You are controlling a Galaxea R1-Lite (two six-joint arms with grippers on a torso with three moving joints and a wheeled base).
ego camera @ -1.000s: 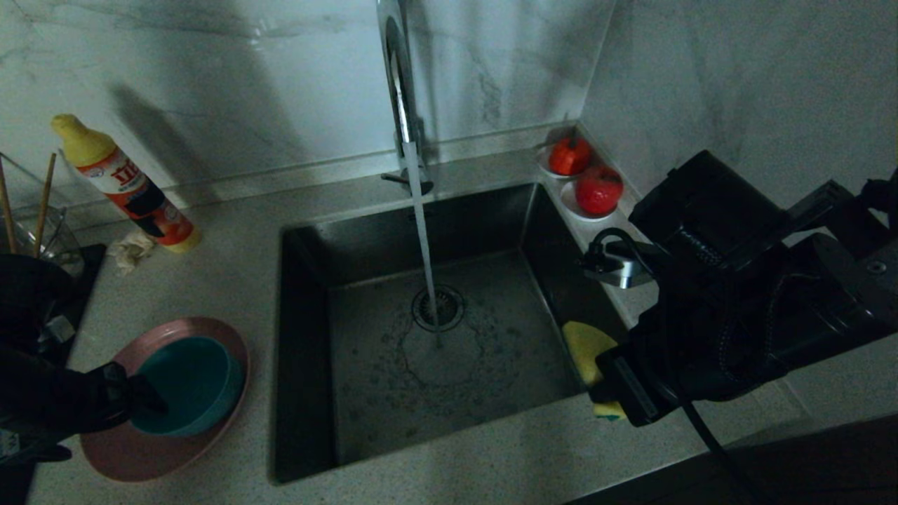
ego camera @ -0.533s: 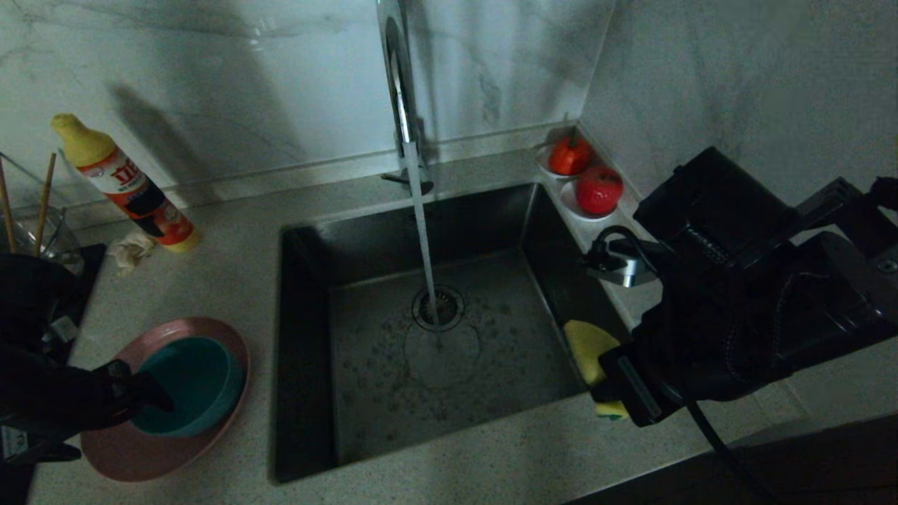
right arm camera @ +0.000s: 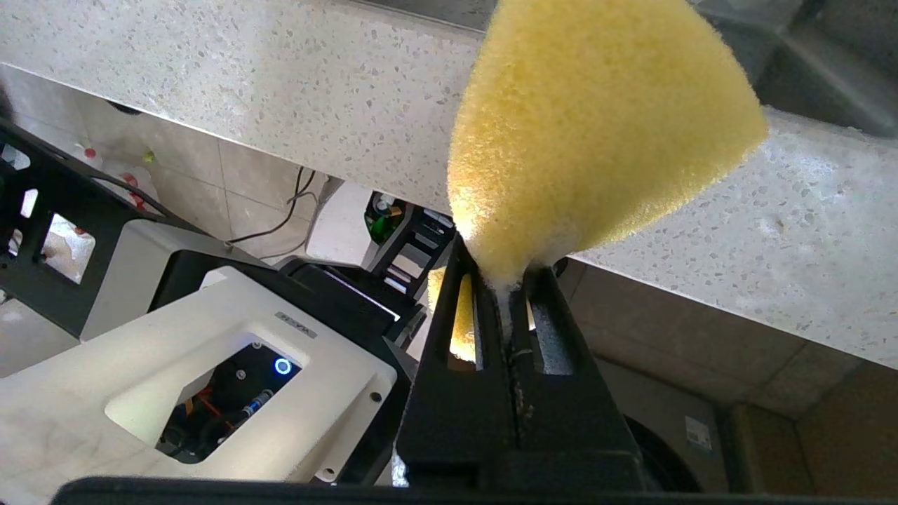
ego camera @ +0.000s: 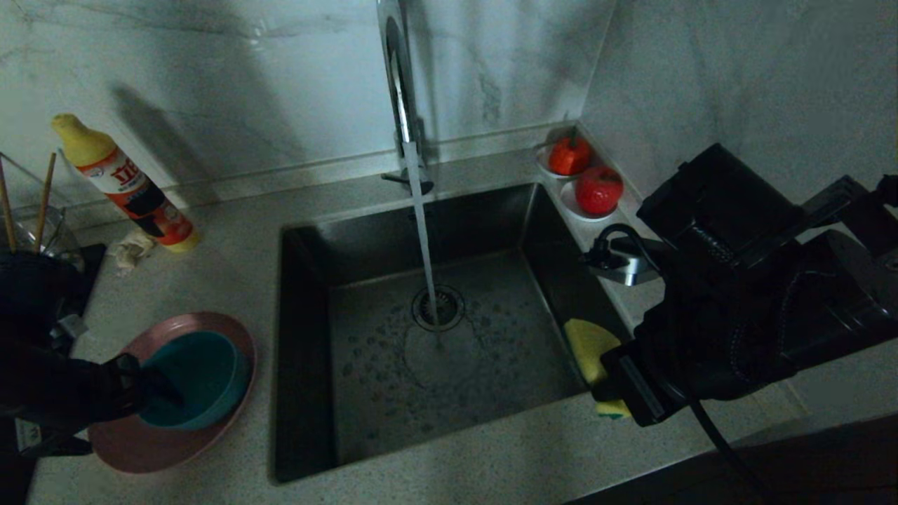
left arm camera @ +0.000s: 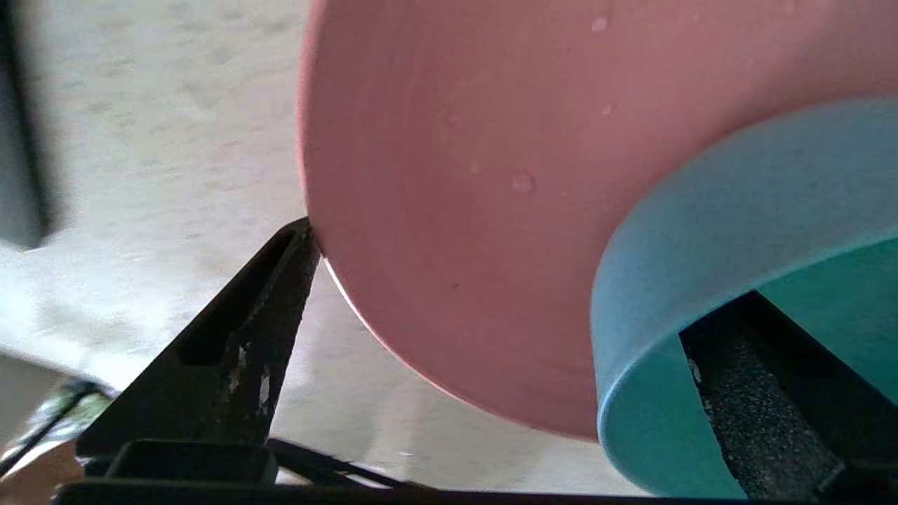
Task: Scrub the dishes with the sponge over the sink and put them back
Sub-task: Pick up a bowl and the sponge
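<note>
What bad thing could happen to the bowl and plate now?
The left tool stands open, one finger inside the blue bowl, the other at the pink plate's rim. Closing there might catch both dishes awkwardly, so the bowl could slide or tip. Water drops on the plate may make it slippery. The right tool pinches the middle of the sponge, but it might still slip out while scrubbing.

A yellow-capped detergent bottle (ego camera: 126,186) stands near the marble wall (ego camera: 231,91) at the back left of the speckled surface (ego camera: 231,280), a crumpled rag (ego camera: 131,249) beside it. Two red fruits (ego camera: 598,189) sit on small white saucers (ego camera: 570,203) in the far right corner.
</note>
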